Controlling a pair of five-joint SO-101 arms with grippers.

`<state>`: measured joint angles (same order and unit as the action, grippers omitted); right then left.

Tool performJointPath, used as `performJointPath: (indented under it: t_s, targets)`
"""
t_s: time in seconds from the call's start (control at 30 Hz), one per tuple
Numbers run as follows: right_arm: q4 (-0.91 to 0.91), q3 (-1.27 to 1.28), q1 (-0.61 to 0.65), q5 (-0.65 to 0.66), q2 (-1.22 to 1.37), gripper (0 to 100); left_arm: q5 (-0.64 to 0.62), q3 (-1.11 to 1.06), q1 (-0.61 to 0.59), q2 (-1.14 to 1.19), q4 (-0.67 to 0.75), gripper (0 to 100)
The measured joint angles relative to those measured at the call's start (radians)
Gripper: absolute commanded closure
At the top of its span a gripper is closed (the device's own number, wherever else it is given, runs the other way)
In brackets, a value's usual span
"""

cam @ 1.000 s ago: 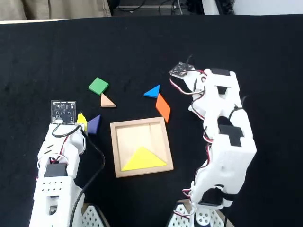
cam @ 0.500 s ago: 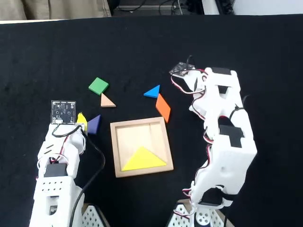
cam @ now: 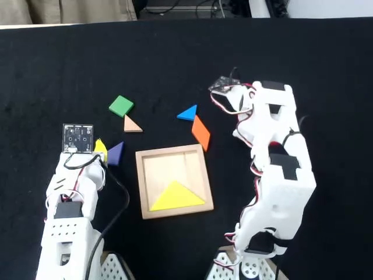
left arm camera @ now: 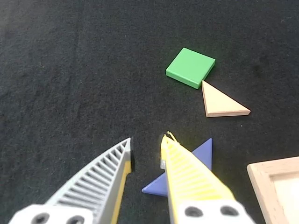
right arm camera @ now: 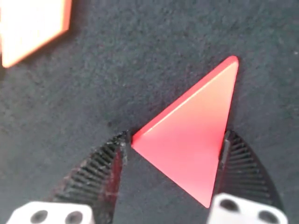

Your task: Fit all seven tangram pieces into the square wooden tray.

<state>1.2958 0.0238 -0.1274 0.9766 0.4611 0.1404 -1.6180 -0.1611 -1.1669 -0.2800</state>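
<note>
The bench (cam: 303, 46) is covered in a matt black cloth, faintly fuzzy up close. The tray (cam: 140, 184) is pale bare wood with the grain showing, and the tan triangle (left arm camera: 222, 103) looks unpainted too. The green square (left arm camera: 190, 68) and red triangle (right arm camera: 191, 140) are painted smooth, with a soft sheen. The left hand (left arm camera: 146, 139) and right hand (right arm camera: 174, 135) have ribbed plastic fingers.

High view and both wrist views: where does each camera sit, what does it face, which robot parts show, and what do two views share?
High view: fixed above, looking down at the wooden tray and both arms.
Left wrist view: on the left wrist, past the left pincer to the green square.
Right wrist view: on the right wrist, right pincer around a red triangle.
Shared: green square, high and left wrist.
</note>
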Motion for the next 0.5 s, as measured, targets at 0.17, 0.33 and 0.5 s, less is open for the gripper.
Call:
performJointPath:
  t_s: [0.17,0.33,0.5]
  targets:
    - [0.064,0.000,0.000,0.000,-0.057,70.2,0.000,0.000,0.000,0.000,0.000,88]
    - [0.074,0.021,0.000,0.000,-0.095,70.2,0.000,0.000,0.000,0.000,0.000,88]
    - [0.064,0.021,0.002,0.000,-0.055,70.2,0.000,0.000,0.000,0.000,0.000,88]
